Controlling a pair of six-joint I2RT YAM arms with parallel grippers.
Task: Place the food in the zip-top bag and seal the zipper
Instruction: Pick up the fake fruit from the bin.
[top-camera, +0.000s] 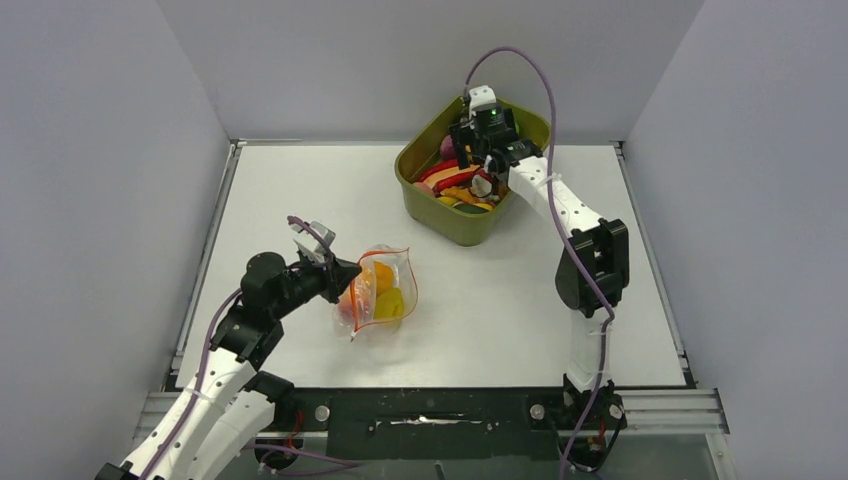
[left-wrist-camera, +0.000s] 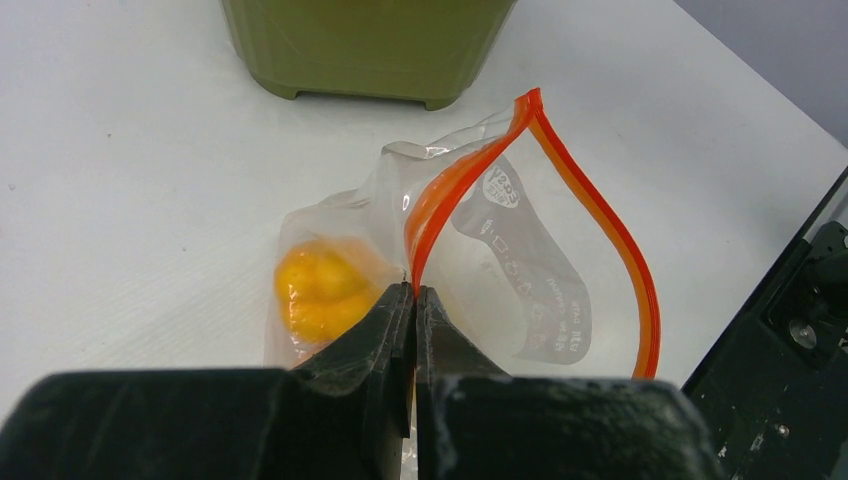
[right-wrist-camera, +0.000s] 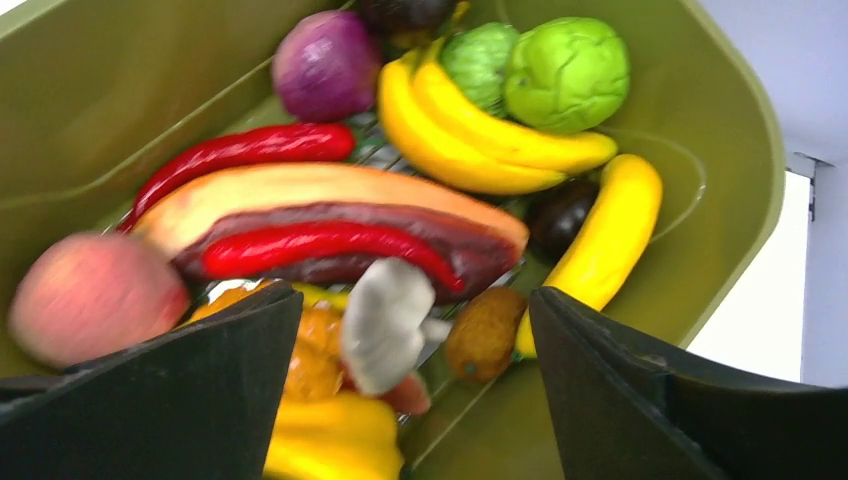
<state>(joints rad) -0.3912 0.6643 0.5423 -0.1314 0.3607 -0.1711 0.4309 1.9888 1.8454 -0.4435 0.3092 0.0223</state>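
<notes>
The clear zip-top bag (top-camera: 385, 290) lies on the white table at centre left with its mouth gaping. My left gripper (left-wrist-camera: 414, 290) is shut on the orange-red zipper (left-wrist-camera: 600, 215) at the mouth's left side. Orange and yellow food (top-camera: 381, 276) shows through the plastic, with a yellow piece (left-wrist-camera: 315, 290) beside my left fingers. My right gripper (right-wrist-camera: 415, 300) hangs open inside the tub, holding nothing, over a white mushroom (right-wrist-camera: 385, 320) and a small brown piece (right-wrist-camera: 483, 333). Bananas (right-wrist-camera: 470, 120), a red chilli (right-wrist-camera: 245, 150) and a peach (right-wrist-camera: 90, 295) lie around it.
The olive-green tub (top-camera: 465, 228) stands at the back right, full of toy food, with the right arm (top-camera: 560, 205) reaching into it. Grey walls close in the table's left, back and right sides. A black rail (top-camera: 430, 410) runs along the near edge.
</notes>
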